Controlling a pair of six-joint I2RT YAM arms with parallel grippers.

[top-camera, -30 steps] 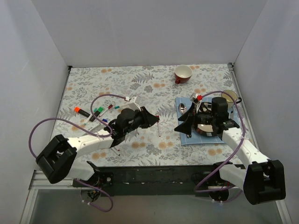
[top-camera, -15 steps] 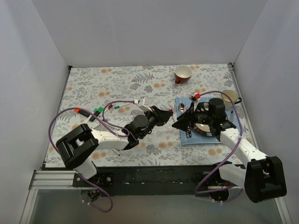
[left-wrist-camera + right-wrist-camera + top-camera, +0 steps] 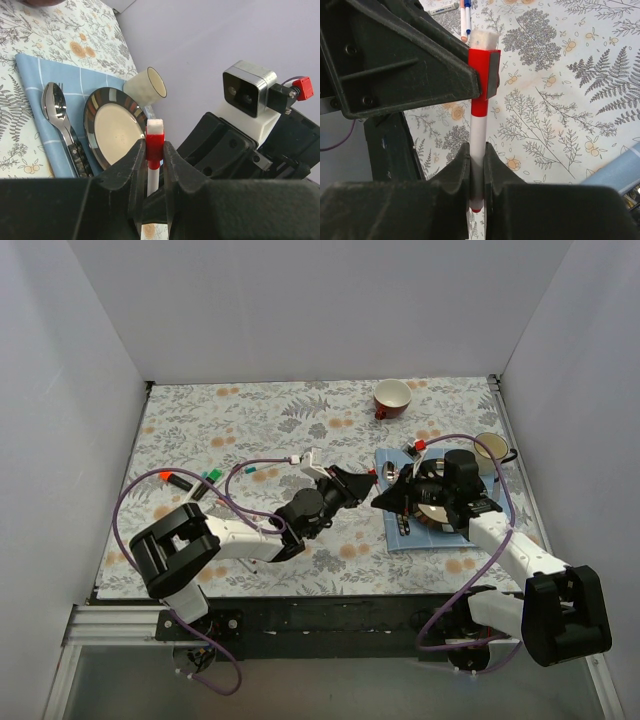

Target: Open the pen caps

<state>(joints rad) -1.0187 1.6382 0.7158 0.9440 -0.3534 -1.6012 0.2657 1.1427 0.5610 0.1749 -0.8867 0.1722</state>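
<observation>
A white pen [image 3: 478, 127] hangs in the air between both grippers over the floral table. My left gripper [image 3: 155, 150] is shut on its red pen cap [image 3: 154, 144], which still sits on the pen. My right gripper [image 3: 477, 152] is shut on the white barrel just below the cap [image 3: 481, 75]. From above, the left gripper [image 3: 362, 480] and right gripper [image 3: 385, 498] meet tip to tip, with the cap [image 3: 372, 472] a small red spot between them. Several other capped pens [image 3: 205, 480] lie at the left of the table.
A blue cloth [image 3: 400, 535] under the right arm carries a brown-rimmed cream plate [image 3: 117, 125] and a spoon [image 3: 52, 102]. A cream cup [image 3: 490, 447] stands right of it, a red mug [image 3: 392, 397] at the back. White walls enclose the table.
The left arm swung right, carrying the pen up to the right gripper. The right gripper, open a second ago, has shut on the pen's barrel.
</observation>
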